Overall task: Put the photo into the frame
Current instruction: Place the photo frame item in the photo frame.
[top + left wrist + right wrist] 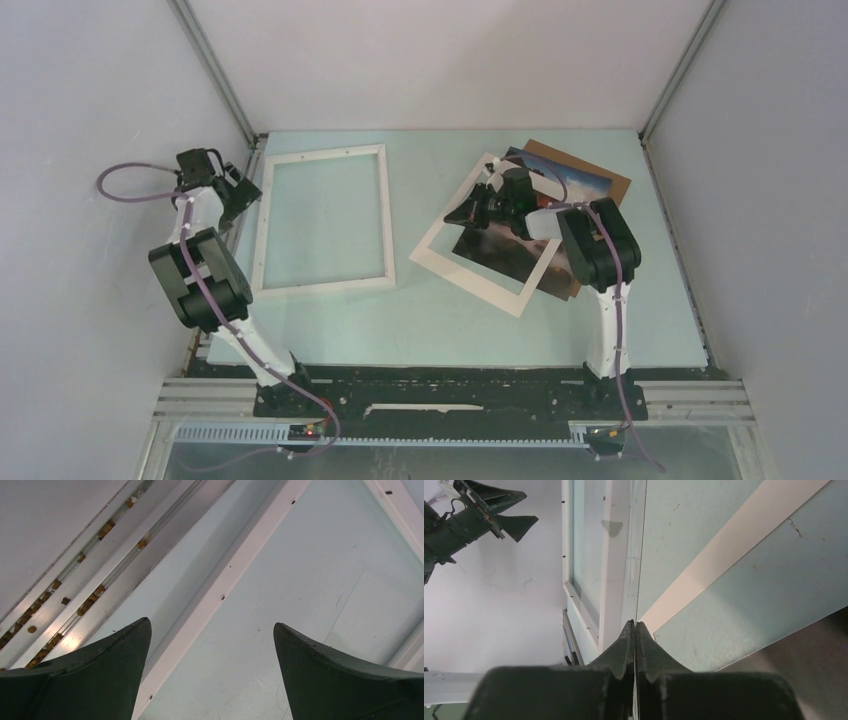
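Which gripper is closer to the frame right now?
Left. The left gripper hovers open over the frame, above its left rail; the right gripper is off to the frame's right, shut above the photo.

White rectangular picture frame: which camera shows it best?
The top external view: the whole white rectangular picture frame lies flat, all four rails visible. The left wrist view shows only stretches of its rails close up; the right wrist view shows a foreshortened part.
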Controlling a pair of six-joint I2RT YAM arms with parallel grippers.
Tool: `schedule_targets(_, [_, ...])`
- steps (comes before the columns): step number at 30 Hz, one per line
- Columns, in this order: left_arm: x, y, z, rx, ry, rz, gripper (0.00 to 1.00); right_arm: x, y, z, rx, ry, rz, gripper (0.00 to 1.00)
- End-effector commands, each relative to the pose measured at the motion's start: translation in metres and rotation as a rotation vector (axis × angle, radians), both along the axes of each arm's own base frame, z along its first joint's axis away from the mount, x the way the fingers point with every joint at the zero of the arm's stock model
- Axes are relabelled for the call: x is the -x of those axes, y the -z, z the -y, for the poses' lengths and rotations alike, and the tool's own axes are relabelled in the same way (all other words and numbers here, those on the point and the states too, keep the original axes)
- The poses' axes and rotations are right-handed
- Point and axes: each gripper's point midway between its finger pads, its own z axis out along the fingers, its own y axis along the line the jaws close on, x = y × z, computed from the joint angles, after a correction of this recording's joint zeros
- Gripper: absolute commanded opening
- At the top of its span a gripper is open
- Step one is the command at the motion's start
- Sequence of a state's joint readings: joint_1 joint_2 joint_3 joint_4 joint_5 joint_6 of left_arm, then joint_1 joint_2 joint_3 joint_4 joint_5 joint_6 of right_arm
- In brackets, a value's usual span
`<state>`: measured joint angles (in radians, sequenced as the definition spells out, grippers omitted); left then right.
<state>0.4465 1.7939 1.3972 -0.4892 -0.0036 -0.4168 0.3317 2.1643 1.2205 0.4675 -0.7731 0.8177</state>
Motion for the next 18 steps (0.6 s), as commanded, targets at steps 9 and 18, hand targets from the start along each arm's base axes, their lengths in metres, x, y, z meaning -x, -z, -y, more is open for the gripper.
schedule_targets(9, [-0.027, 0.029, 0.028, 0.234, 0.099, 0.020, 0.99, -0.014, -0.037, -0.022, -0.090, -0.005, 0.165, 0.00])
schedule_targets(18, [-0.028, 0.047, 0.059, 0.439, 0.100, 0.068, 0.98, -0.009, -0.033, -0.036, -0.117, -0.087, 0.249, 0.00])
